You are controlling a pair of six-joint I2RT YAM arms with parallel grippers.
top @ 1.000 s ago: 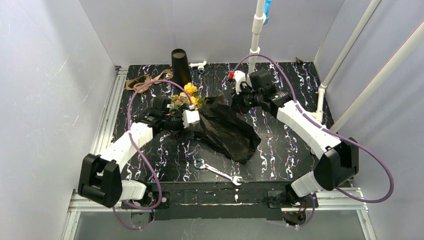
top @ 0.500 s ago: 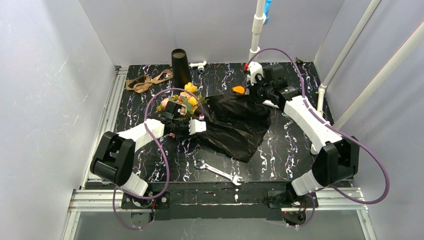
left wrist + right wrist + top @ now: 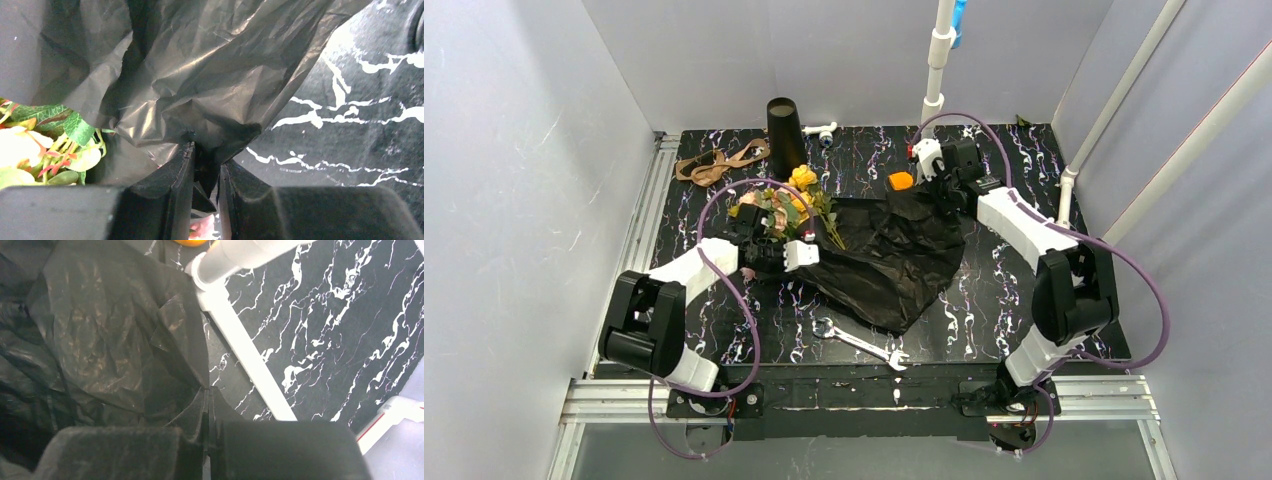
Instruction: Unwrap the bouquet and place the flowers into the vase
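- While the right gripper (image 3: pixel 207 390) keeps its jaws pinched shut on the far right corner of the black wrapping paper (image 3: pixel 894 255), the left gripper (image 3: pixel 206 150) has gone from wide open a second ago to jaws nipped onto a fold at the sheet's left edge, just beside the blooms.
- In that same second the paper changes from a bunched cone pointing to the near right into a sheet drawn open across the middle of the bench (image 3: pixel 994 300).
- The flowers (image 3: pixel 786 200) now lie bare at the sheet's far-left edge, heads toward the vase (image 3: pixel 785 130), with thin green stems running onto the paper; neither gripper holds them.
- The vase stands upright at the far edge, near the flower heads but apart from them, with nothing sticking out of its mouth.
- The tan ribbon (image 3: pixel 721 160) lies loose at the far left, well apart from the bundle.
- Unwrapping looks nearly done, while moving the flowers to the vase is not begun.
- With both grips on paper, the sheet probably has to slide clear of the stems, which may drag along with it.
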